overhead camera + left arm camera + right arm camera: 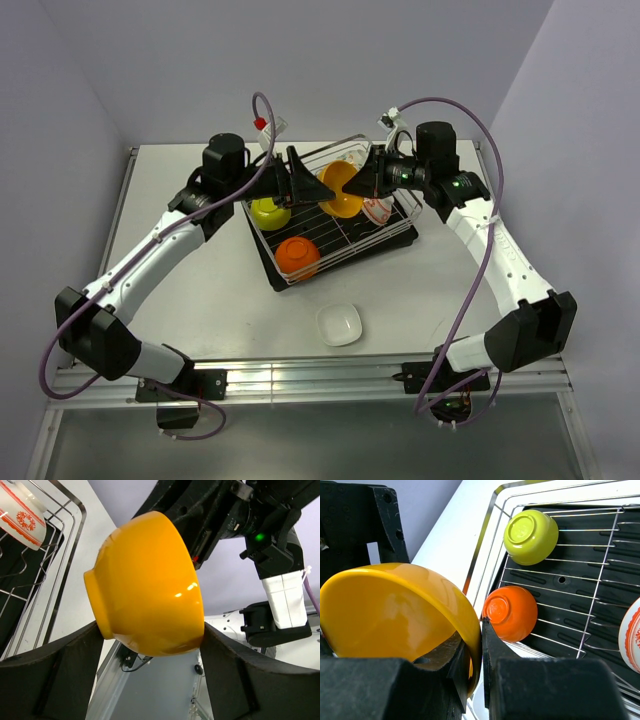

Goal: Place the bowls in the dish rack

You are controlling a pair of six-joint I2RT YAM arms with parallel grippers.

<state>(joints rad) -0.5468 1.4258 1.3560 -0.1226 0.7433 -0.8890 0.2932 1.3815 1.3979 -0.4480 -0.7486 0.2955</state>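
Note:
A yellow-orange bowl (340, 190) hangs tilted above the silver wire dish rack (400, 235). My right gripper (365, 180) is shut on its rim, one finger inside and one outside, as the right wrist view shows (475, 625). My left gripper (305, 180) is open, its fingers straddling the same bowl (145, 585) at its base and rim. In the rack lie a lime green bowl (269, 212), an orange bowl (297, 255), both upside down, and a red-and-white patterned bowl (378, 210). A white bowl (339, 324) sits on the table in front of the rack.
The rack stands on a black tray (262, 255) at the middle back of the white table. The two arms meet over it. Purple cables loop beside each arm. The metal rail (300, 380) runs along the table's near edge.

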